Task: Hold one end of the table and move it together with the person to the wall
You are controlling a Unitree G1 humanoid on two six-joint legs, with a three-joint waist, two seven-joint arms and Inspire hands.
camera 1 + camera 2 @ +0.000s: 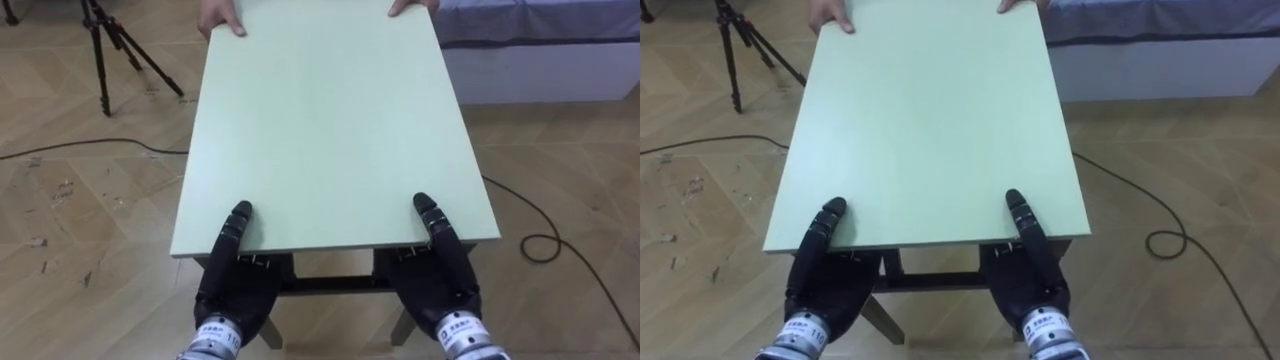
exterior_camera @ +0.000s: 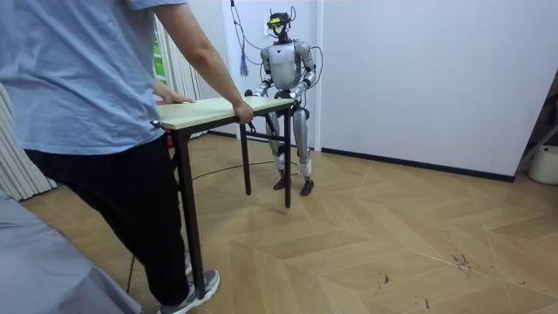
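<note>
Together, the robot and a person (image 2: 78, 87) are holding a pale green table (image 1: 330, 120) between them.
The left hand (image 1: 235, 285) and right hand (image 1: 440, 275) are each clamping the near edge, thumb lying on top, fingers tucked beneath, likely sharing the load; the person is gripping the far end; the tabletop is lying bare; a tripod (image 1: 105, 45) is standing on the wood floor (image 1: 80, 200).
</note>
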